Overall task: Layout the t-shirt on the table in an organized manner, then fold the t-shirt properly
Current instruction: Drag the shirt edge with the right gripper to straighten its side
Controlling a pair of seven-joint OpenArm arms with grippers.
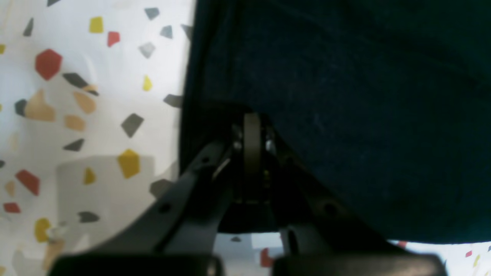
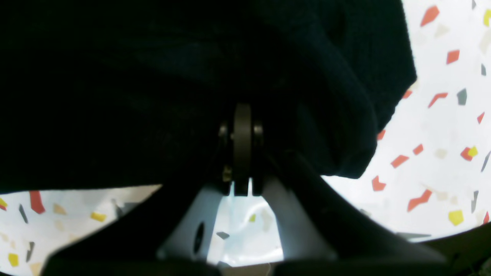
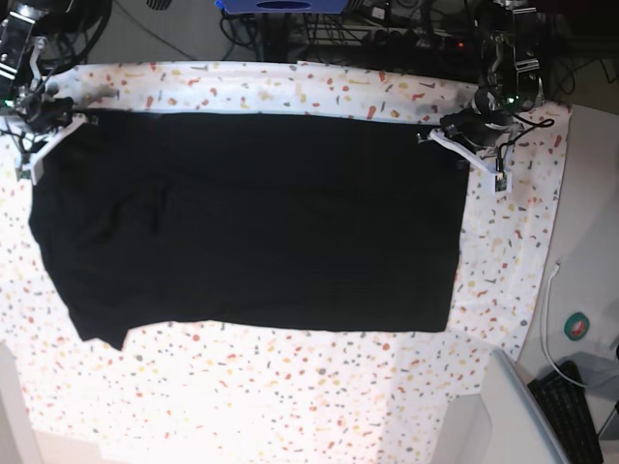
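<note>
The black t-shirt [image 3: 251, 222] lies spread as a wide rectangle on the flecked white table [image 3: 290, 396], with a sleeve sticking out at its lower left. My left gripper [image 3: 443, 130] sits at the shirt's far right corner. In the left wrist view this gripper [image 1: 252, 119] is shut, pinching the t-shirt [image 1: 345, 96] at its edge. My right gripper [image 3: 60, 116] is at the far left corner. Its jaws [image 2: 242, 111] are shut with bunched t-shirt fabric [image 2: 115, 96] folded around them. The printed graphic is hidden.
Cables and equipment [image 3: 387, 29] crowd the area behind the table's far edge. Off the table's right edge lie a white cable [image 3: 551, 319], a green tape roll [image 3: 578, 327] and a keyboard [image 3: 571, 406]. A grey panel [image 3: 503, 416] stands at the near right corner.
</note>
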